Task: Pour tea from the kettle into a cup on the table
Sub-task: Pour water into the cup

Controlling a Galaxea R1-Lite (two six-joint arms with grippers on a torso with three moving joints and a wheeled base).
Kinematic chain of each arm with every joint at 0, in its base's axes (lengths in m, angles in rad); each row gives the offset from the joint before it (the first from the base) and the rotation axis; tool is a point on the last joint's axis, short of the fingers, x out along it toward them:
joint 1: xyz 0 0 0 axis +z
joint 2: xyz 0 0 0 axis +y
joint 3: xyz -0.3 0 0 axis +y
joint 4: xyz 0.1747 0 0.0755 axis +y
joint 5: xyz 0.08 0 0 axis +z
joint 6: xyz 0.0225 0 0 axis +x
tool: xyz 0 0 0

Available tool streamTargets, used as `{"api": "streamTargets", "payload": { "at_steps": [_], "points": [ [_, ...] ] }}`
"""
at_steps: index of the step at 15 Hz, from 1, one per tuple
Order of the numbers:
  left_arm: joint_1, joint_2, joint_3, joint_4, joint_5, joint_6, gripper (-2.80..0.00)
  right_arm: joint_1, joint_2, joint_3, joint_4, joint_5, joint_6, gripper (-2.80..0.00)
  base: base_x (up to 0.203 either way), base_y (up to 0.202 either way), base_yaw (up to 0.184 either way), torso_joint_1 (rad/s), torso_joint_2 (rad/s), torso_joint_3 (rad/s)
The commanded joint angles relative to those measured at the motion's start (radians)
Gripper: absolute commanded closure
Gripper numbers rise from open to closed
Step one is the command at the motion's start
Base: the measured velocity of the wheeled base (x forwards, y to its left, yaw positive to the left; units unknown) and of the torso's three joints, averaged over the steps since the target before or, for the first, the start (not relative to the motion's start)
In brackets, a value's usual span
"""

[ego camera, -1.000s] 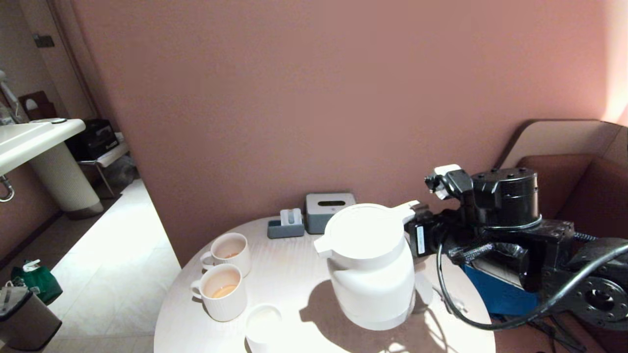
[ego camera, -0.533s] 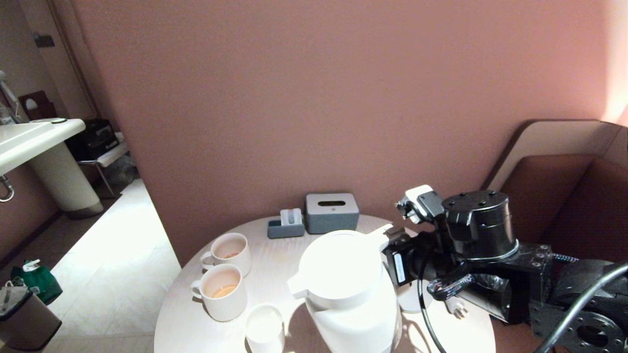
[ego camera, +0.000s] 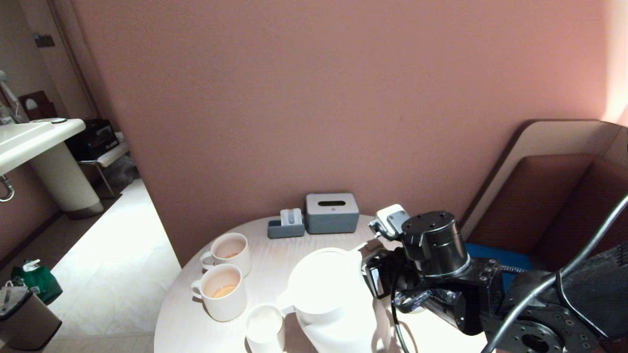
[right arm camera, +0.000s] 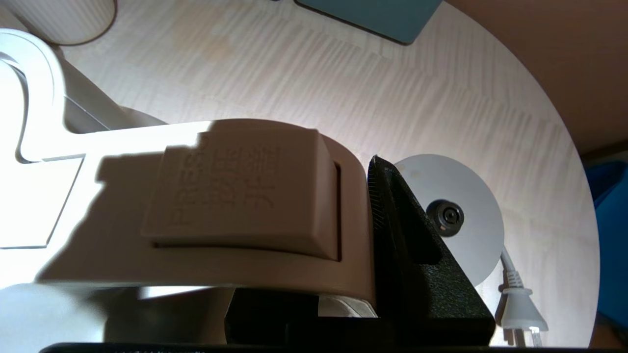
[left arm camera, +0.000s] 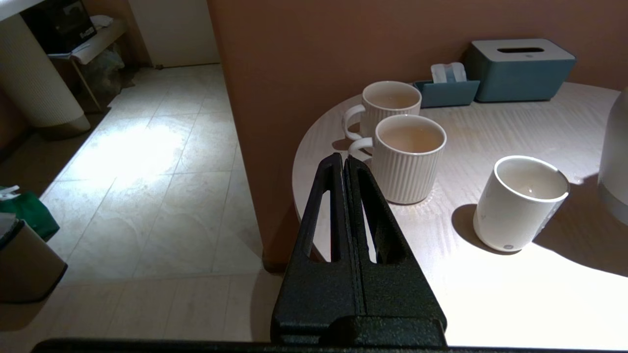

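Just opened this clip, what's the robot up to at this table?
The right tool is clamped on the handle of the white kettle, holding it off its round base, with the spout close to the small plain cup. No tea is visibly pouring. The two ribbed mugs nearby hold some orange-brown tea. The left tool is shut and empty, off the table edge.

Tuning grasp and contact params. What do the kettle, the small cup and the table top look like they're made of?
Kettle: probably matte white plastic; moulded lettering shows on its handle, which the right gripper clamps.
Cup: likely glazed ceramic; smooth, with a thick rim and a soft sheen.
Table: pale wood-grain top, veneer or laminate; cannot tell which.
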State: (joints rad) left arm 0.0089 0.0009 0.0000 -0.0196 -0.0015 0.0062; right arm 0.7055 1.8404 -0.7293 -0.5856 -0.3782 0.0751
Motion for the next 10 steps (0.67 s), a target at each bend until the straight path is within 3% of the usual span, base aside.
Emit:
{"api": "streamTargets", "payload": {
  "at_steps": [1,10],
  "points": [
    [0.000,0.001,0.000,0.000,0.000,0.000,0.00,0.023,0.037,-0.019,-0.002,-0.020,-0.023,0.00,0.000,0.000,0.000,0.000,0.00,0.000],
    [0.000,0.001,0.000,0.000,0.000,0.000,0.00,0.063,0.101,-0.065,0.001,-0.087,-0.055,0.00,0.000,0.000,0.000,0.000,0.00,0.000]
  ]
}}
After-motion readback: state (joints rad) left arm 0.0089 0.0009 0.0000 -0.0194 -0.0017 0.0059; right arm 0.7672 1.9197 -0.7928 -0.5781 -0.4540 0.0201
